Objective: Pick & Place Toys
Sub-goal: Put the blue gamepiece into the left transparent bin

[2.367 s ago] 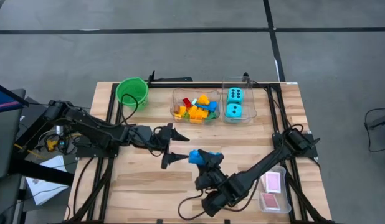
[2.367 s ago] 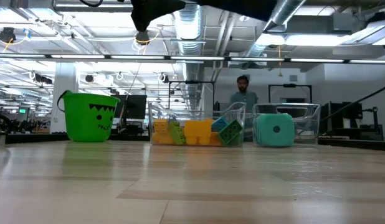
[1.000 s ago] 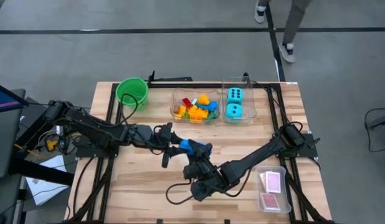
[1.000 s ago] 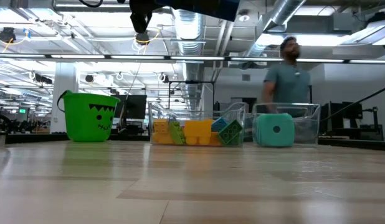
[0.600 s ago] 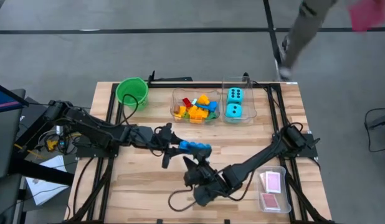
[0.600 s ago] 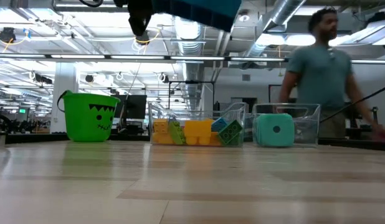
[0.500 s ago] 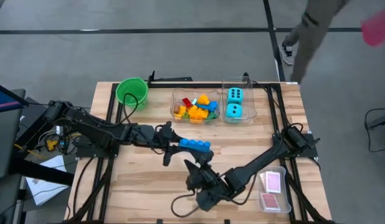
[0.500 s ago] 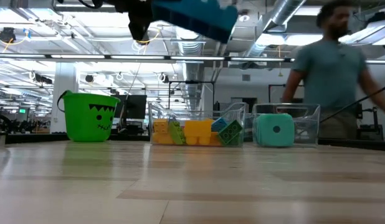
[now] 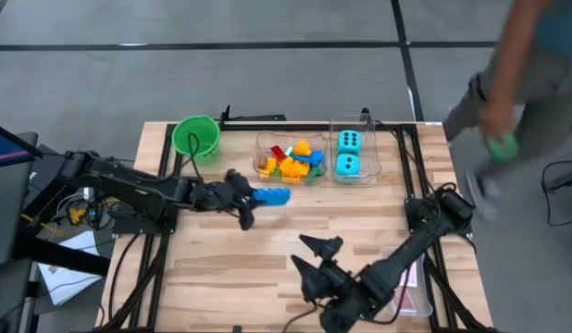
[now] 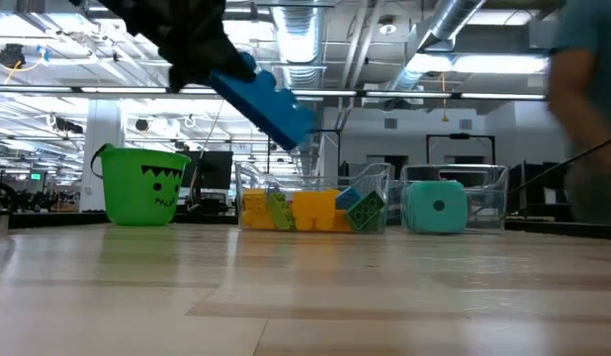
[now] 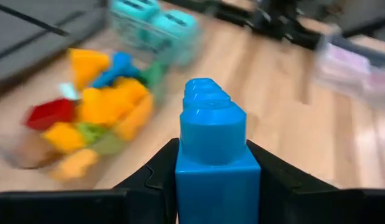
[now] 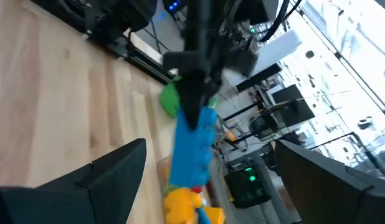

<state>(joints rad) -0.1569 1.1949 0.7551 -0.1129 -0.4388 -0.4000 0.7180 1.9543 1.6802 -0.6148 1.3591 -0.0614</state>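
Gripped at one end by left gripper [image 9: 243,198]: long blue studded plastic block [image 9: 269,196], likely light, rigid, slick-sided. Right gripper [image 9: 314,255] gaped empty.

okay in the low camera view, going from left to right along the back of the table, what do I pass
Green plastic bucket with a black face → clear plastic tub of coloured building blocks → clear plastic tub holding the cyan dice. Above, the left gripper holds a long blue building block, overlapping that span.
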